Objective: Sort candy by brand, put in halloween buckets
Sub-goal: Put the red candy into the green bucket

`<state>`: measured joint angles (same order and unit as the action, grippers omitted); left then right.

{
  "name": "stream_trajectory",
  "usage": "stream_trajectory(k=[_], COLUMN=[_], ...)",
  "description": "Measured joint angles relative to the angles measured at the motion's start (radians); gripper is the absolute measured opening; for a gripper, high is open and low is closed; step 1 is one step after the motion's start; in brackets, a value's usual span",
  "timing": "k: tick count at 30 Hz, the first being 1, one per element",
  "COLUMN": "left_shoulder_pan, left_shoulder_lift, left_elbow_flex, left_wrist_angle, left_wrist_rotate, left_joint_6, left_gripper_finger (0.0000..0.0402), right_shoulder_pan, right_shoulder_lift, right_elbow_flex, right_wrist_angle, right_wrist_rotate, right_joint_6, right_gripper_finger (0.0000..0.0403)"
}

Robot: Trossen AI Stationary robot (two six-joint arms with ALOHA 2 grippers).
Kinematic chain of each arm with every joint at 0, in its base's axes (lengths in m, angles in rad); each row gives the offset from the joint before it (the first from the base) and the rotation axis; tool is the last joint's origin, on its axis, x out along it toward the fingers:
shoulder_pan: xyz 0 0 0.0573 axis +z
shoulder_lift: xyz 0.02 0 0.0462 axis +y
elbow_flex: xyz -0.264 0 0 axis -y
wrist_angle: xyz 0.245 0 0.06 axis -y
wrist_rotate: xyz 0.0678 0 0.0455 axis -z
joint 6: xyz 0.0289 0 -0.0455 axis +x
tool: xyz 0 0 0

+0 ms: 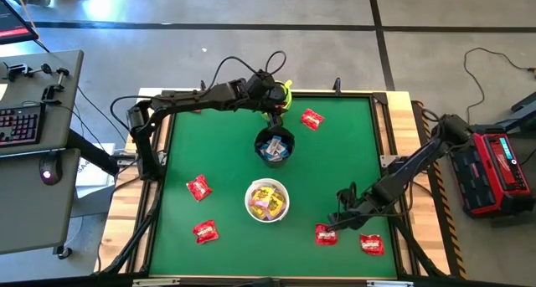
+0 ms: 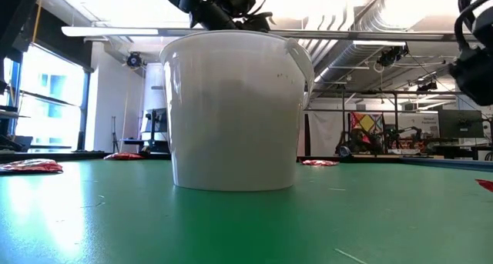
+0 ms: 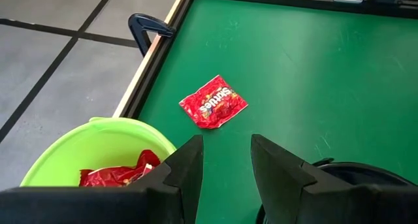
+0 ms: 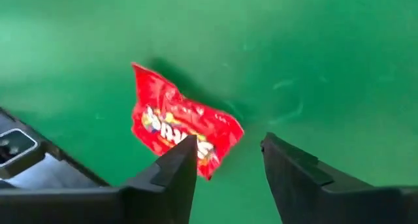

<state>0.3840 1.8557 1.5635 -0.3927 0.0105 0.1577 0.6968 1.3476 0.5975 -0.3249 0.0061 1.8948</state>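
Sorting is partly done: the green bucket [image 3: 98, 145], black bucket [image 1: 275, 146] and white bucket [image 1: 266, 200] each hold candy, while six red packets remain on the table [image 1: 335, 153]. The left gripper [image 3: 225, 160] hangs released and empty over the green bucket. The right gripper [image 4: 225, 160] stands apart at a red packet [image 4: 179, 126], not yet grasping it.

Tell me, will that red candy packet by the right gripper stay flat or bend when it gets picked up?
The red packet will probably bend: its wrapper already looks crinkled, with one end lifted off the green table. It's likely light, being small and thin. The shiny wrapper might slip, and the right gripper, fingers apart, is just beside it.
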Motion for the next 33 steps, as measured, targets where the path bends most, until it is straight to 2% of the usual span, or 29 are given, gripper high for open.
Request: stream_trajectory(k=[7, 15, 22, 33], left_shoulder_pan=[0.000, 0.000, 0.000, 0.000], left_shoulder_lift=[0.000, 0.000, 0.000, 0.000], left_elbow_flex=[0.000, 0.000, 0.000, 0.000], left_wrist_angle=[0.000, -0.015, -0.029, -0.044], left_wrist_rotate=[0.000, 0.000, 0.000, 0.006], left_joint_6=[0.001, 0.001, 0.002, 0.000], left_gripper_finger=[0.0121, 0.0121, 0.0121, 0.0121], right_shoulder_pan=[0.000, 0.000, 0.000, 0.000], right_shoulder_lift=[0.000, 0.000, 0.000, 0.012], right_elbow_flex=[-0.086, -0.119, -0.095, -0.095], right_wrist_angle=[0.199, 0.211, 0.196, 0.196], right_wrist_rotate=[0.060, 0.054, -0.017, -0.038], right_joint_6=[-0.064, -0.079, -0.146, -0.175], right_gripper_finger=[0.0141, 0.0155, 0.0169, 0.0129])
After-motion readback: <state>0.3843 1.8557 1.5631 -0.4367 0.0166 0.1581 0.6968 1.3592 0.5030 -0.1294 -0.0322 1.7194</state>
